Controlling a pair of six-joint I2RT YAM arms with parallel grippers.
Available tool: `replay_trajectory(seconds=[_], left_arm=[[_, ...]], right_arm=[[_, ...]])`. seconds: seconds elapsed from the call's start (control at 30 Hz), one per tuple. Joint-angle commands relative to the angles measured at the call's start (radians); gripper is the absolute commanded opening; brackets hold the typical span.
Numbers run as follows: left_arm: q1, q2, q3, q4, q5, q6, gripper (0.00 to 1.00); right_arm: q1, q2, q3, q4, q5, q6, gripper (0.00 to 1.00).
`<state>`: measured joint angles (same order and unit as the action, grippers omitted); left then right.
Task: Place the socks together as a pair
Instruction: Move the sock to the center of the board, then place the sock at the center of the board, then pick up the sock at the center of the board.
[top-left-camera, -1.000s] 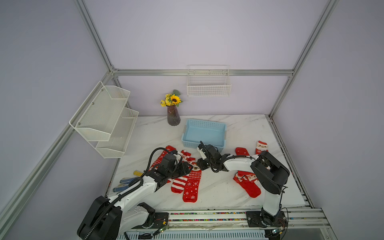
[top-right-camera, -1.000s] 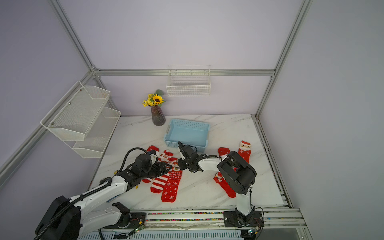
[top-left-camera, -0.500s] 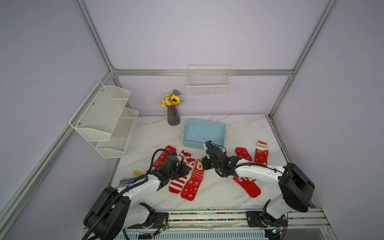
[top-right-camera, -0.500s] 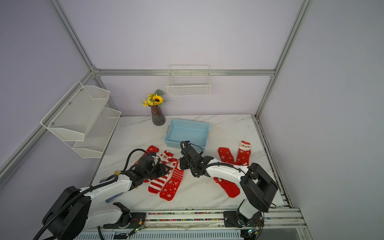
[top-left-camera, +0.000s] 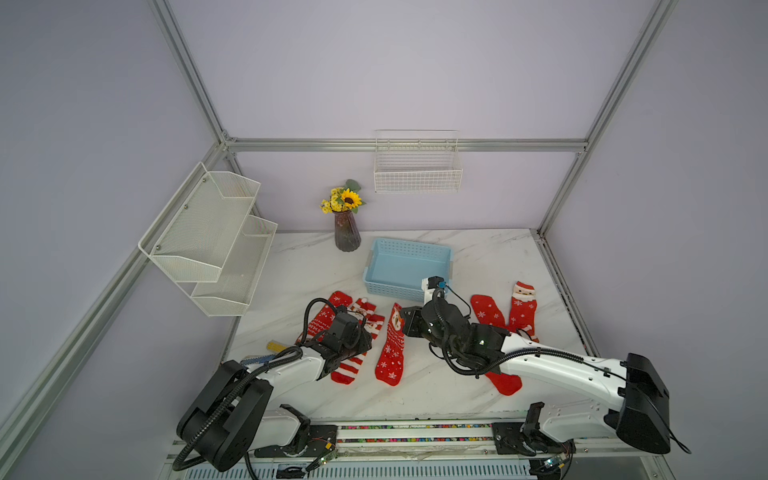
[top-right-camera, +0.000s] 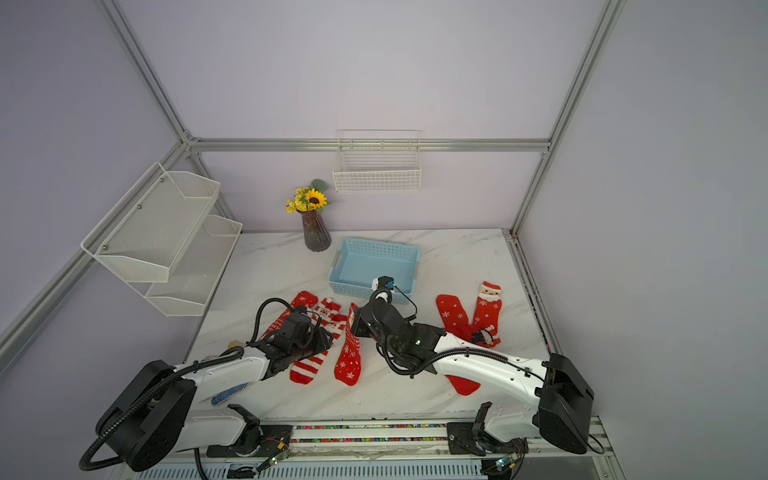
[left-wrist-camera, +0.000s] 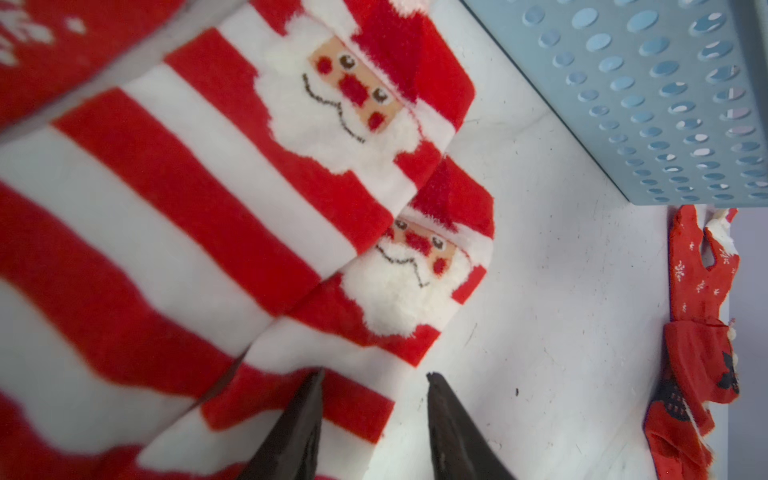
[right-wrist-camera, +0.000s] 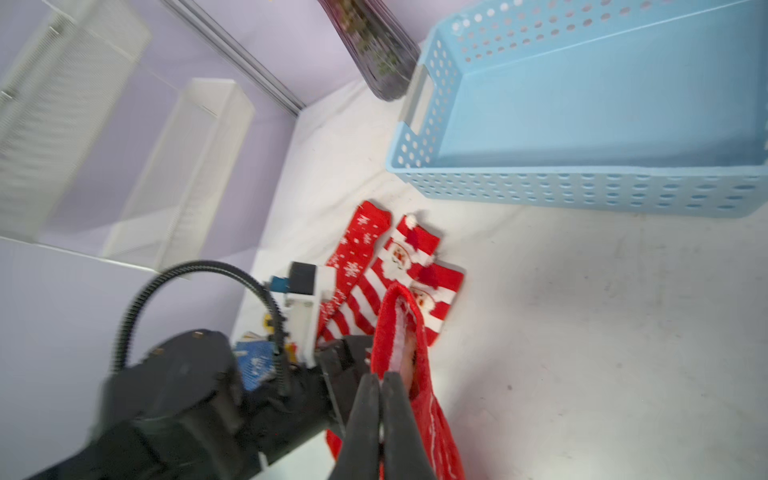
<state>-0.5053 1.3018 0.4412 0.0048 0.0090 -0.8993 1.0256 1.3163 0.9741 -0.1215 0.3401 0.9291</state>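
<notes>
Red snowflake sock (right-wrist-camera: 384, 332), cuff edge between the closed right jaws.

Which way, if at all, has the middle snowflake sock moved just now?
Yes. The snowflake sock, held near its cuff by the right gripper, has slid toward the blue basket.

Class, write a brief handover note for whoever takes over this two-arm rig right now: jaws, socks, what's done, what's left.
Left gripper: jaws open, low over the edge of the striped Santa socks.
Right gripper: jaws shut on the cuff of a snowflake sock.
Done: the two striped Santa socks overlap, cuffs side by side.
Left: find the held sock's mate; the other red socks lie loose beside and under the right arm, not yet paired.
</notes>
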Motion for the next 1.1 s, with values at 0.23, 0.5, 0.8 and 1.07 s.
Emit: replay_trajectory(seconds=[0.23,0.5,0.8,1.07], left_arm=[[0.004,-0.231,0.077,-0.258,-0.138,0.031,0.53],[-0.004,-0.294,0.087,-0.273,-0.051,0.014,0.62],[-0.122,-0.106,0.172,-0.223,0.033,0.021,0.62],[-0.15,-0.02,0.199,-0.207,0.022,0.017,0.61]], right_arm=[[0.01,-0.129,-0.244,-0.012,0.334,0.441,0.0],[-0.046,-0.103,-0.335,-0.234,0.492,0.507,0.25],[-0.256,-0.07,-0.26,-0.206,0.348,0.181,0.28],[-0.258,-0.019,-0.363,0.014,-0.06,-0.136,0.42]])
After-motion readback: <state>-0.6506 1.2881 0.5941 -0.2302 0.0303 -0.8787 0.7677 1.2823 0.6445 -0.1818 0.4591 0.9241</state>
